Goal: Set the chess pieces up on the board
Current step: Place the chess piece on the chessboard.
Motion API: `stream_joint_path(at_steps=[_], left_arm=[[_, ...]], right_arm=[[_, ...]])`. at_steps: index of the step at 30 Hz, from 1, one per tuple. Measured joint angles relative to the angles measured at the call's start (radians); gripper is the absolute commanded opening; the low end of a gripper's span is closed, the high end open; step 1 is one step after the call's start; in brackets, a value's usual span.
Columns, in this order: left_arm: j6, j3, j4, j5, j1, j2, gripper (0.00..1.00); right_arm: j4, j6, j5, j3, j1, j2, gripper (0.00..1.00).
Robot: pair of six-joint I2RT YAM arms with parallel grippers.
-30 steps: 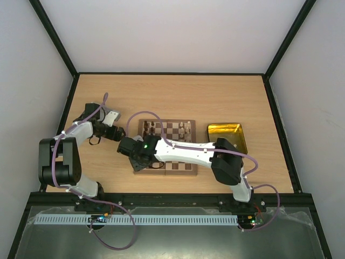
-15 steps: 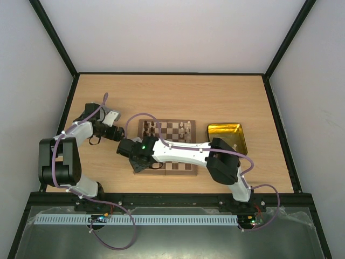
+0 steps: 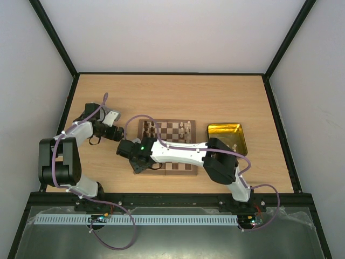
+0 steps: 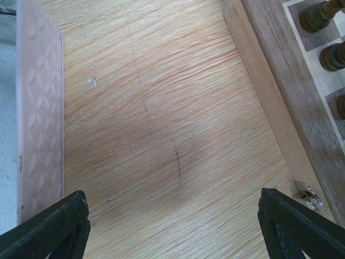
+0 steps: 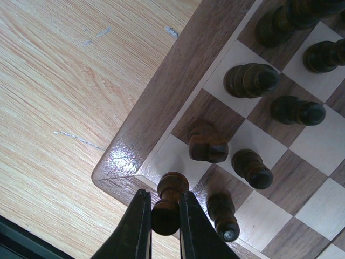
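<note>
Your right tool point(image 5: 165, 218) is clenched on one dark piece point(image 5: 172, 186), its fingers pinching the upper part of the piece from both sides. The piece points down at the light corner square at the near left of the board point(image 5: 161, 91). You cannot tell from the wrist view whether its base touches that square or hangs just above it. Just beside it, further in on the board, stand the other dark pieces point(image 5: 252, 80). One sits on the next square along the edge, and the rest are spread over the squares beyond, all apart from the one you hold.

Your left tool point(image 4: 172, 226) is released, its fingers spread wide and holding nothing. It hangs over the bare table point(image 4: 151, 108), just left of the board, whose left edge runs along the right of that wrist view.

From above, the board lies mid-table. The cream pieces point(image 3: 188, 129) are on its far right part, and a gold tray point(image 3: 229, 132) lies just to its right.
</note>
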Motion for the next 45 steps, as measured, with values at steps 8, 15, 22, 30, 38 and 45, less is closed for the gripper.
stream_joint_path(at_steps=[8, 15, 22, 30, 38, 45], left_arm=[[0.0, 0.0, 0.0, 0.0, 0.0, 0.0, 0.86], [0.0, 0.0, 0.001, 0.0, 0.0, 0.0, 0.86], [0.0, 0.0, 0.005, 0.0, 0.0, 0.005, 0.86], [0.0, 0.0, 0.007, 0.0, 0.0, 0.006, 0.86], [0.0, 0.0, 0.007, 0.0, 0.0, 0.006, 0.86], [0.0, 0.0, 0.007, 0.0, 0.0, 0.006, 0.86]], right_arm=[[0.0, -0.001, 0.0, 0.0, -0.003, 0.008, 0.08], [0.005, -0.002, -0.001, 0.0, -0.008, 0.015, 0.09], [0.015, -0.003, -0.002, 0.0, -0.008, 0.023, 0.09], [0.02, -0.003, -0.005, 0.0, -0.008, 0.024, 0.09], [0.029, -0.003, -0.012, 0.0, -0.008, 0.024, 0.11], [0.03, -0.005, -0.015, 0.0, -0.008, 0.024, 0.17]])
